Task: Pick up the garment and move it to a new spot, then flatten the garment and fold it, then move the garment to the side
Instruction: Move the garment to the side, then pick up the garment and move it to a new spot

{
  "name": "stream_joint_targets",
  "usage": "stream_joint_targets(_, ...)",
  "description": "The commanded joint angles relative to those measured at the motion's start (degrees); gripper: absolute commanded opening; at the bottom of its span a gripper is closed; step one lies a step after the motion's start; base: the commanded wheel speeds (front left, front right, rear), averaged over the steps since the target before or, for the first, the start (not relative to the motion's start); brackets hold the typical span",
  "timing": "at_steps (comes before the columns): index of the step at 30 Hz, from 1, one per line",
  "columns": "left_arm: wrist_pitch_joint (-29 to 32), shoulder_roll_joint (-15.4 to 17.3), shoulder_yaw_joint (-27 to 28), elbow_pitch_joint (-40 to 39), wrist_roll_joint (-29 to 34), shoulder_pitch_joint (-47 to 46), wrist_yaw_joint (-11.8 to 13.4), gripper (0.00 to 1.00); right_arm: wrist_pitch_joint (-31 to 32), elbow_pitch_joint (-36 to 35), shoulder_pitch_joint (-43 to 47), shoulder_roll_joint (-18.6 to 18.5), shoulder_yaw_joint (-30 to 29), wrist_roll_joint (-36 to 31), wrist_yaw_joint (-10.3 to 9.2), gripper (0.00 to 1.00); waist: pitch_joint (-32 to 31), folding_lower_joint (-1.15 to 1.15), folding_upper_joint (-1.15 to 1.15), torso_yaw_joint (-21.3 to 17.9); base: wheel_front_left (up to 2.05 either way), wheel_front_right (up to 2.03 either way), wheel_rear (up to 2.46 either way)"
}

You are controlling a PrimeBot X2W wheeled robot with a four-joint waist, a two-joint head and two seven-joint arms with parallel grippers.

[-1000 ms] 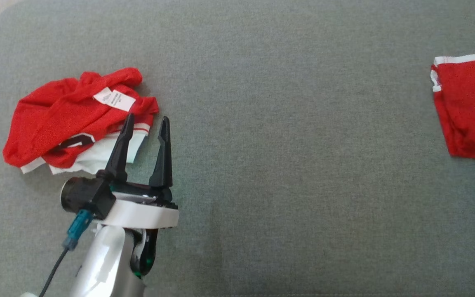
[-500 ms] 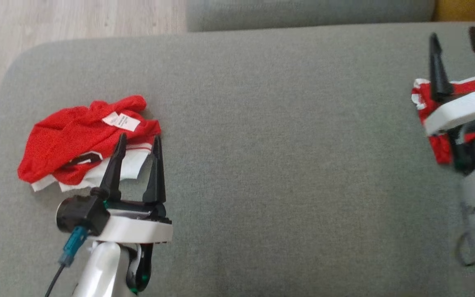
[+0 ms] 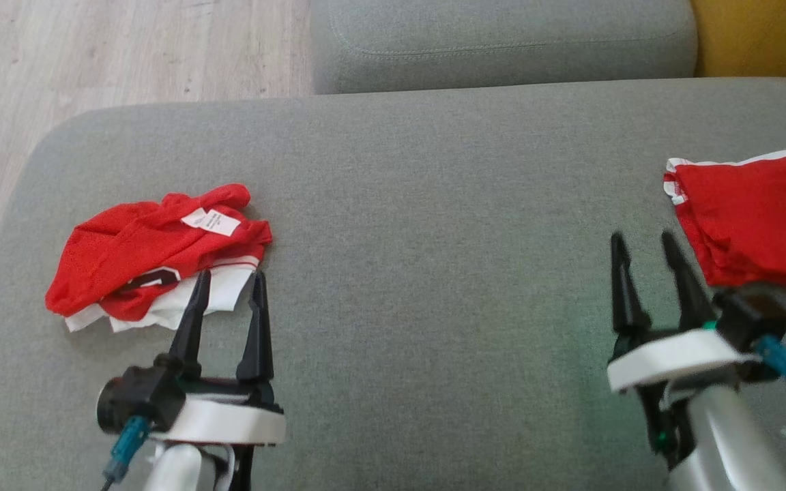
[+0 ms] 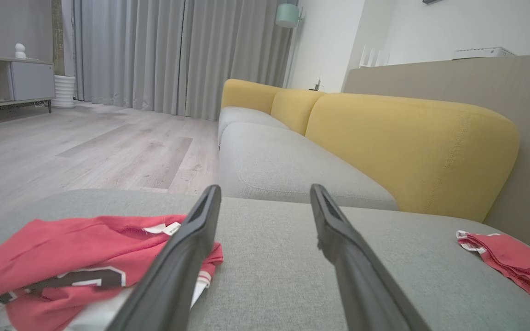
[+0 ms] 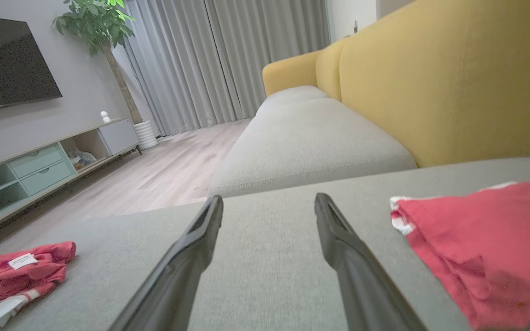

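Observation:
A crumpled red-and-white garment with a white label lies on the left of the grey cushion. My left gripper stands open just in front of its near right edge, nothing between the fingers. In the left wrist view the garment sits left of the open gripper, under the left finger. A folded red garment with white trim lies at the far right. My right gripper is open and empty, just left of it. The right wrist view has the open gripper with the folded garment to its right.
Wood floor lies beyond the cushion's rounded left edge. Another grey seat cushion adjoins the far side, with a yellow backrest at the upper right. The wide middle of the cushion is bare fabric.
The head camera has tilted up, bringing floor and the far cushion into view. The right gripper came in over the folded garment, then drew back to the lower left. The left gripper stays open by the crumpled garment.

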Motion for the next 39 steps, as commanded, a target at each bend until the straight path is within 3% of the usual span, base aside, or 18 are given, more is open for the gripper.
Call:
stream_joint_targets(1, -0.29, 0.34, 2.39, -1.69, -0.16, -0.85, 0.27, 1.00, -0.92, -2.50, -0.61, 0.71, 1.89, 1.37, -0.04, 1.00, 0.07, 0.01, 0.00, -0.07, 0.00, 0.00, 0.00)
stream_joint_targets(18, -0.29, 0.34, 2.40, -1.86, -0.65, -0.12, 0.86, 1.00, -1.52, -4.34, 2.89, 0.74, 5.69, 4.49, -0.04, 1.00, -0.67, 0.01, 0.00, 0.52, 0.00, 0.00, 0.00)
stream_joint_targets(39, -0.29, 0.34, 3.26, -0.43, 0.32, 3.13, 1.07, 1.00, -1.54, -4.36, 6.99, 0.74, 11.61, 6.65, -0.04, 1.00, -4.51, 0.01, 0.00, 15.74, 0.00, 0.00, 0.00)
